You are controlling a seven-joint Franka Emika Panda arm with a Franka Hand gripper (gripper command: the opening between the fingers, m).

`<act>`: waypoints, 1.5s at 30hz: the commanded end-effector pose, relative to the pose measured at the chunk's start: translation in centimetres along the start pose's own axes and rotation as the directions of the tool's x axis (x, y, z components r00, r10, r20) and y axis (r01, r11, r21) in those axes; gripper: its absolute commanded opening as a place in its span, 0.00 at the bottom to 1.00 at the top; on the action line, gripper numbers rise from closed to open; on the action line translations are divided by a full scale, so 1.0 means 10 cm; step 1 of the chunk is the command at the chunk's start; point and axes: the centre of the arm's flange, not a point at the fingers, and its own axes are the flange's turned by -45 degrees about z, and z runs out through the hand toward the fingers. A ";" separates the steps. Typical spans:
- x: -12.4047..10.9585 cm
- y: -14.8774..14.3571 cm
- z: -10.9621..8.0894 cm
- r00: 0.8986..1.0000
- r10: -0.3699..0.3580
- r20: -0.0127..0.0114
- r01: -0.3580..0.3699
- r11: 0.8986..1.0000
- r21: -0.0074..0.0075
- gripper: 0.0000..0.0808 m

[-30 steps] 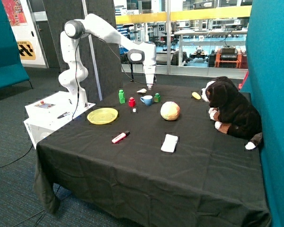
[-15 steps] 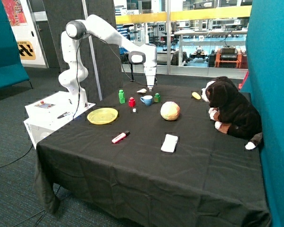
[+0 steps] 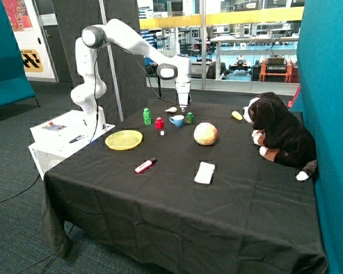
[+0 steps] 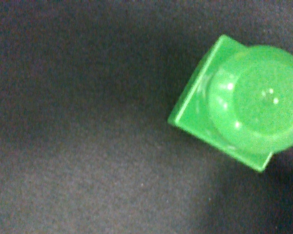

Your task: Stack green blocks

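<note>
One green block (image 3: 190, 117) stands alone on the black cloth, right beside the blue cup (image 3: 177, 120). My gripper (image 3: 183, 107) hangs just above and slightly behind it. The wrist view shows this green block (image 4: 239, 107) from above, its round stud up, with bare cloth around it. Beyond the small red block (image 3: 159, 123) a taller green piece (image 3: 147, 116) stands upright; it looks like one green block on another.
A yellow plate (image 3: 124, 139), a red marker (image 3: 146, 165), a pale ball (image 3: 205, 133) and a white flat object (image 3: 204, 172) lie on the table. A plush dog (image 3: 280, 134) sits at the far side, near a small yellow thing (image 3: 236, 115). A white scrap (image 3: 171, 109) lies behind the cup.
The gripper has shifted slightly towards the lone green block beside the cup and a little lower. Nothing on the table has moved.
</note>
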 end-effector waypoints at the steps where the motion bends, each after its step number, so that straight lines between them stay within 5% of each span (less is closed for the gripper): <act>1: 0.08 0.02 0.03 1.000 0.003 0.000 -0.003 1.000 0.000 0.44; 22: 0.22 -0.02 0.14 1.000 -0.003 0.000 0.003 1.000 0.000 0.37; 34: 0.22 -0.05 0.19 1.000 -0.010 0.000 0.010 1.000 0.000 0.55; 45: 0.21 -0.06 0.22 1.000 -0.013 0.000 0.013 1.000 0.000 0.47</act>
